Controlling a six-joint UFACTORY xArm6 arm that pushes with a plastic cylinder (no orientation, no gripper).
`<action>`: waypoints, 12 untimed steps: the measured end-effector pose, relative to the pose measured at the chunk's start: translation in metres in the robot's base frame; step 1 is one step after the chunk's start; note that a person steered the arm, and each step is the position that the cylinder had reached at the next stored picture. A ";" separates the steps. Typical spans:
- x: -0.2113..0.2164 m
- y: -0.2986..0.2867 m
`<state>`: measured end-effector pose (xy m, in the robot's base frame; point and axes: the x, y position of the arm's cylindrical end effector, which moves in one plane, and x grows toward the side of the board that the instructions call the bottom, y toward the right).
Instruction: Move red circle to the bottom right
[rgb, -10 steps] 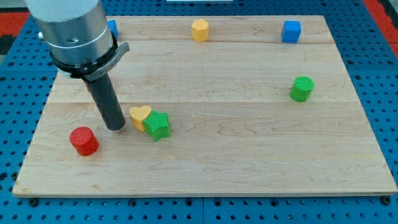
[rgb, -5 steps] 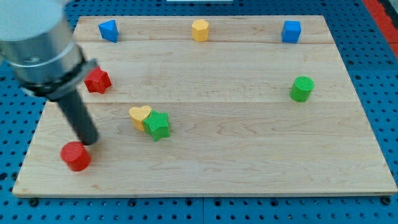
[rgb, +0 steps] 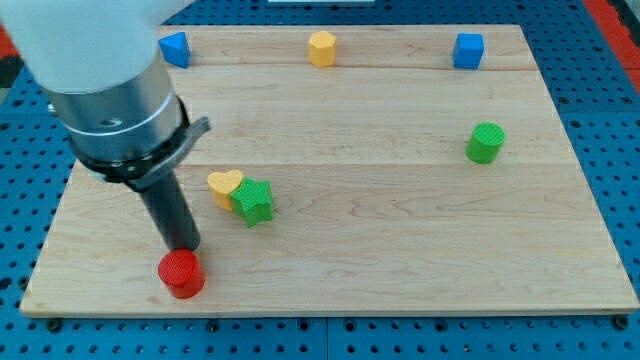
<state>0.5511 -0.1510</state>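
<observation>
We have a single view, set above the desk (rgb: 400, 230) at its near long edge and looking down at a slant toward the far edge, which lies at the view's top. It stands near enough that the board fills almost the whole frame, with only a rim of blue pegboard (rgb: 620, 120) around it, and the arm (rgb: 100, 70) looms large at the view's left.
</observation>
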 end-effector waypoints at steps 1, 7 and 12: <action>0.007 -0.034; 0.068 0.064; 0.001 0.244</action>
<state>0.5525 0.0930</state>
